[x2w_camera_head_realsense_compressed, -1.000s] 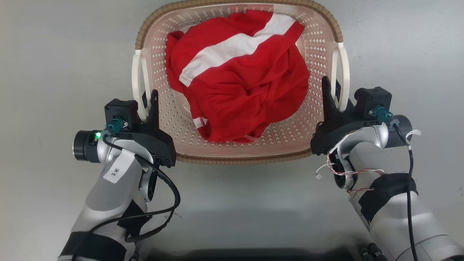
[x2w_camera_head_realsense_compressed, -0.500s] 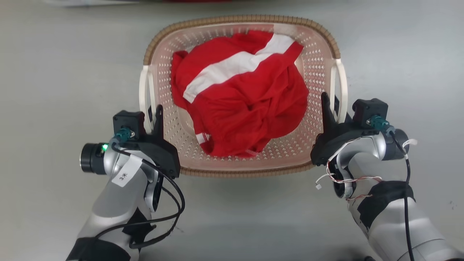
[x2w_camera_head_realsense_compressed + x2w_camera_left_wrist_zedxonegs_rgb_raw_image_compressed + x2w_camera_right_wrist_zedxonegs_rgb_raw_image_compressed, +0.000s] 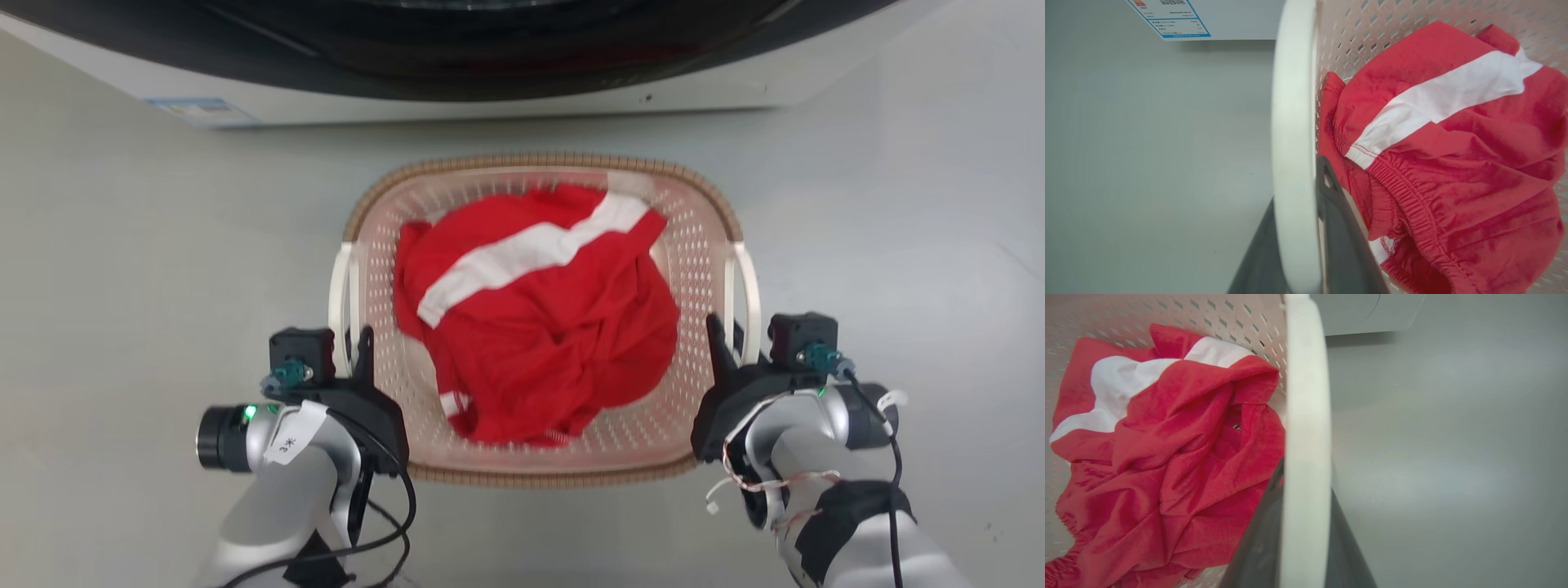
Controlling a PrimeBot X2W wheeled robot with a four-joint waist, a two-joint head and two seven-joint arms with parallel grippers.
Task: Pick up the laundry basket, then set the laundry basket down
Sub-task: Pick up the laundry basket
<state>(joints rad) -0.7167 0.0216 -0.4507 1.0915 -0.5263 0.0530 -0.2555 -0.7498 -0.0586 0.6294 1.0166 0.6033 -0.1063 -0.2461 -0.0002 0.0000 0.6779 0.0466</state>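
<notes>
Before the washing machine (image 3: 490,90): laundry basket (image 3: 539,161), close to its front; lifted or not, I can't tell.
Long axis: along that front, a handle (image 3: 1290,122) at each end.
Left gripper (image 3: 355,339): clamped across one handle.
Right gripper (image 3: 722,331): clamped across the other, equally near.
Writing: machine's blue-edged sticker (image 3: 200,106) unreadable; arm tag (image 3: 290,441) shows "3" and a mark.
</notes>
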